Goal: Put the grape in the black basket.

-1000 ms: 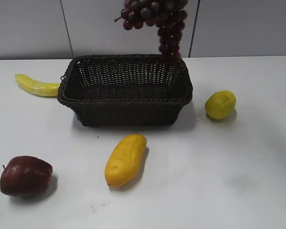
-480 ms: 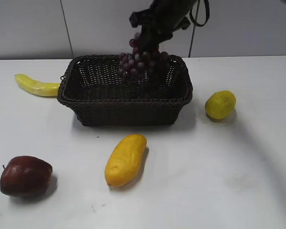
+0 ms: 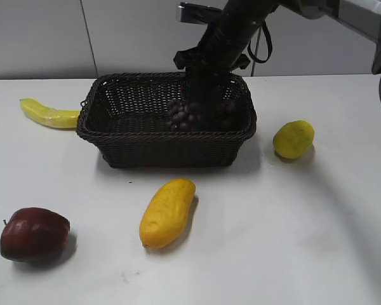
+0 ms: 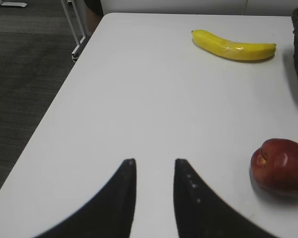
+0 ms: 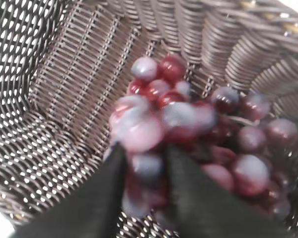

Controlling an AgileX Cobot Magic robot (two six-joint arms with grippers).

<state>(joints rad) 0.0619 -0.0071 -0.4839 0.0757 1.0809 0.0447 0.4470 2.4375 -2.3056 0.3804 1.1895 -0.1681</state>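
The grape (image 3: 192, 113) is a dark red-purple bunch down inside the black basket (image 3: 133, 143), at its right half. In the right wrist view the bunch (image 5: 188, 119) lies against the woven wall and floor of the basket (image 5: 64, 74). My right gripper (image 5: 144, 153) reaches down into the basket from above and has opened to let go of the bunch; in the exterior view its fingertips are hidden behind the bunch and the rim. My left gripper (image 4: 154, 163) is open and empty, high over the table's left part, far from the basket.
A banana (image 3: 47, 114) lies left of the basket. A yellow long fruit (image 3: 167, 213) lies in front of it and a yellow lemon (image 3: 293, 139) to its right. A dark red apple (image 3: 33, 234) sits at the front left, also in the left wrist view (image 4: 282, 164).
My right gripper has come down with the grape from above the basket's far rim into the basket. The left arm and the other fruits have not moved.
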